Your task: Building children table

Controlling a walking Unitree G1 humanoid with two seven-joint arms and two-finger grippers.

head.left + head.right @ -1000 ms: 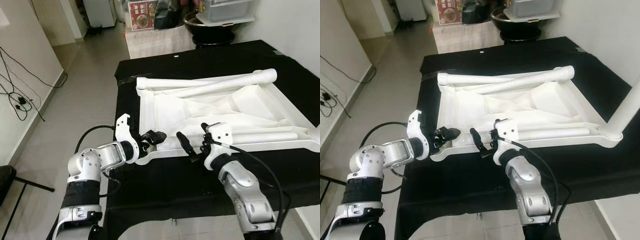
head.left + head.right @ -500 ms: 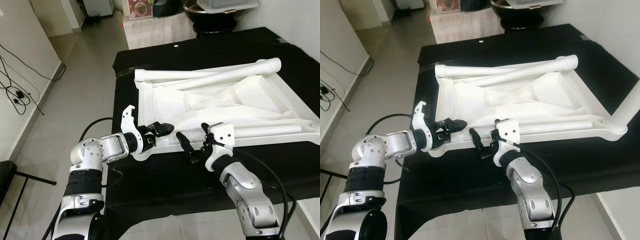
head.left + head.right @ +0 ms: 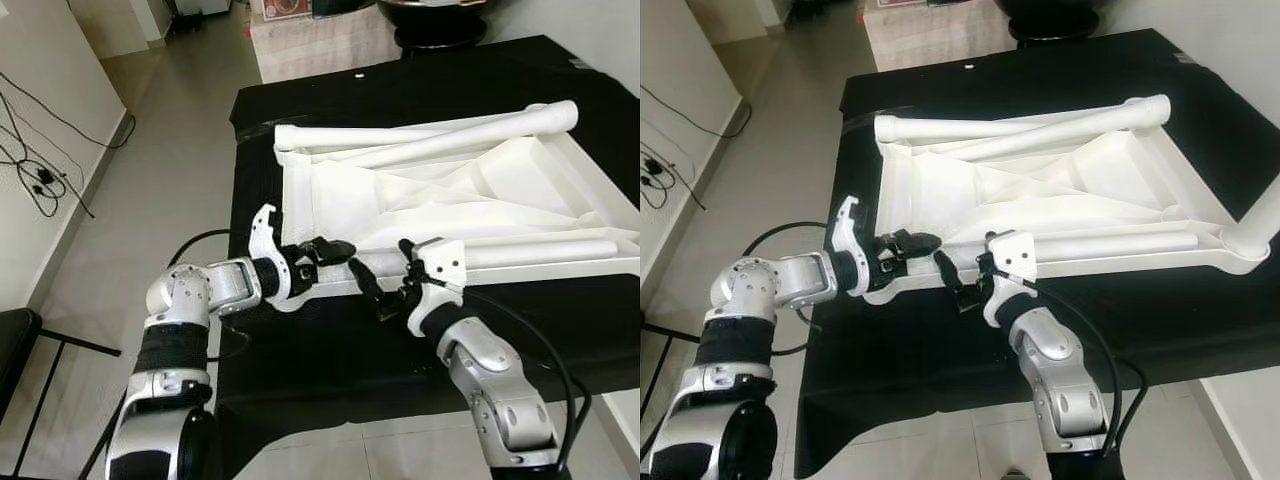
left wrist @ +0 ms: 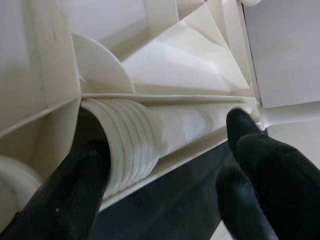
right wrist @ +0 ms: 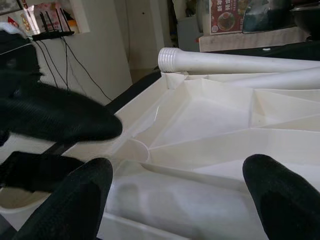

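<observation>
One white plastic tabletop (image 3: 450, 200), upturned on a black-draped table (image 3: 330, 110), loose white legs (image 3: 430, 140) lying inside it. Left gripper (image 3: 325, 258) spread open at its near corner socket (image 4: 125, 145); right gripper (image 3: 385, 285) spread open just beside the near rim.

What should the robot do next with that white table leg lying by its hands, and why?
Probably close the left end effector on the threaded end of the leg. Its open fingers already straddle that ribbed end, lying in the upturned tabletop, while the right end effector waits open beside it.
</observation>
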